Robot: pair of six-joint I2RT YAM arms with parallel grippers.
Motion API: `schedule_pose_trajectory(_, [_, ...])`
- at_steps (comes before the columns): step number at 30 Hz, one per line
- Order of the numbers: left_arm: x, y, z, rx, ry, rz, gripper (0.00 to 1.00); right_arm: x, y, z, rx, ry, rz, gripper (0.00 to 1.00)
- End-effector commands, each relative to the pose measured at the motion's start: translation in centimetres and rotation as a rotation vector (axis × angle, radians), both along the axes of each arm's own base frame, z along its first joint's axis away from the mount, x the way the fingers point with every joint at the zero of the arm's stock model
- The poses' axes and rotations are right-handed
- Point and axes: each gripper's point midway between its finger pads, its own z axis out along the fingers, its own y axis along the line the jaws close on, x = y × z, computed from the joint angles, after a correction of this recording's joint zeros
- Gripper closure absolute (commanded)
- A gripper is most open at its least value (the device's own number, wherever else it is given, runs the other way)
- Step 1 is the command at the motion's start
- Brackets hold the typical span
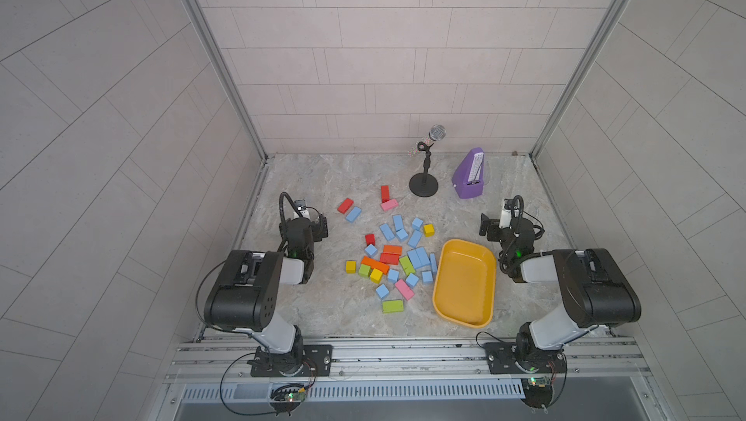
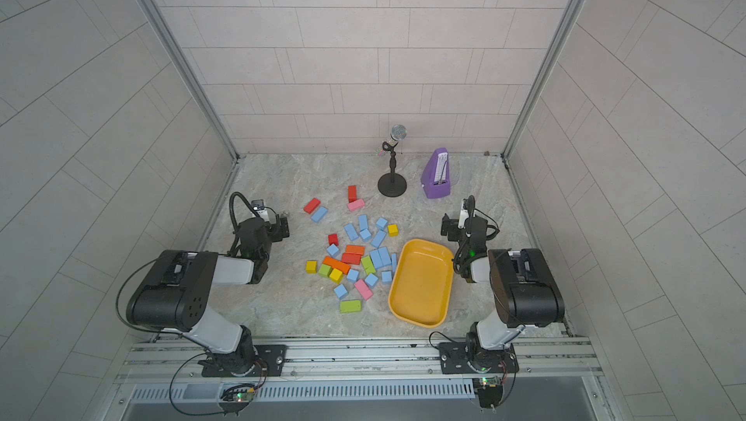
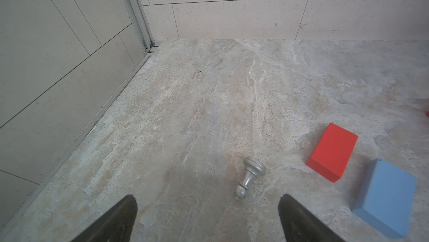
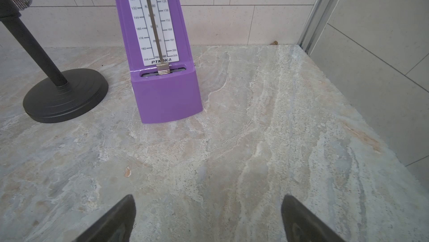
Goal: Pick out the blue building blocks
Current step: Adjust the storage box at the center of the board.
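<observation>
Evidently nothing is sorted yet: the blue building blocks (image 1: 418,256) lie mid-desk (image 1: 323,310), mixed among other coloured blocks (image 1: 375,264), just left of the empty yellow tray (image 1: 464,277), probably their destination. At either side, the left fingers (image 3: 111,220) and right fingers (image 4: 111,220) are spread wide, holding nothing.

We see a robot test cell in a lab: pale panel walls (image 1: 383,55) framed by aluminium posts (image 1: 218,55) box in a marble-patterned tabletop (image 1: 323,318). At the tabletop's near edge, the left arm (image 1: 250,289) and right arm (image 1: 593,289) are bolted to an aluminium rail (image 1: 403,352).
</observation>
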Motion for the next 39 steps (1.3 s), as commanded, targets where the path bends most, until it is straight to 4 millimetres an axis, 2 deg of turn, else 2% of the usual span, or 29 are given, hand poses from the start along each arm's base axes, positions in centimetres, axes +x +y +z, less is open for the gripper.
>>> schedule_pose_trajectory(1, [0.3,-0.3,0.7,0.002,-0.027,-0.023,0.00,-0.6,-1.4,1.0,-0.018,-0.037,-0.086,0.00])
schedule_pose_trajectory(5, [0.3,-0.4,1.5,0.003,-0.024,-0.028,0.00,-1.3,-1.4,2.9,-0.023,0.032,-0.115,0.01])
schedule_pose_trajectory(7, [0.4,-0.3,2.5,0.001,0.013,-0.024,0.00,-1.6,-1.6,3.8,0.030,0.127,-0.165,0.01])
schedule_pose_trajectory(9, [0.8,-0.8,4.0,-0.003,0.046,-0.049,0.01,-1.5,-0.6,5.3,0.049,0.189,-0.134,0.01])
schedule_pose_trajectory(11, [1.1,-1.9,5.9,-0.013,0.060,-0.113,0.03,-1.9,0.9,6.7,0.043,0.224,-0.072,0.01])
schedule_pose_trajectory(14, [1.1,-4.7,8.9,-0.061,0.090,-0.254,0.04,-3.4,3.7,9.1,0.074,0.245,-0.002,0.01])
schedule_pose_trajectory(16, [0.8,-5.6,10.2,-0.112,0.104,-0.259,0.04,-4.7,6.5,10.1,0.095,0.269,0.069,0.00])
schedule_pose_trajectory(18, [0.3,-6.0,10.1,-0.197,0.139,-0.238,0.04,-6.3,10.3,10.4,0.101,0.313,0.174,0.07])
schedule_pose_trajectory(21, [-0.3,-7.1,8.7,-0.266,0.158,-0.277,0.05,-9.3,14.5,9.5,0.088,0.392,0.250,0.18])
schedule_pose_trajectory(24, [-0.6,-7.1,8.2,-0.271,0.159,-0.275,0.06,-11.9,16.7,7.7,0.126,0.477,0.250,0.25])
schedule_pose_trajectory(27, [-0.9,-7.8,7.7,-0.302,0.174,-0.300,0.06,-13.5,17.9,5.4,0.141,0.545,0.247,0.30])
schedule_pose_trajectory(31, [-1.0,-8.1,6.8,-0.319,0.197,-0.308,0.07,-14.4,19.2,2.4,0.195,0.609,0.264,0.32])
schedule_pose_trajectory(35, [-1.1,-7.9,6.8,-0.312,0.197,-0.304,0.08,-14.5,21.7,1.5,0.261,0.639,0.363,0.36])
schedule_pose_trajectory(39, [-1.1,-7.7,7.1,-0.297,0.189,-0.298,0.08,-14.2,21.0,-0.3,0.178,0.686,0.339,0.41])
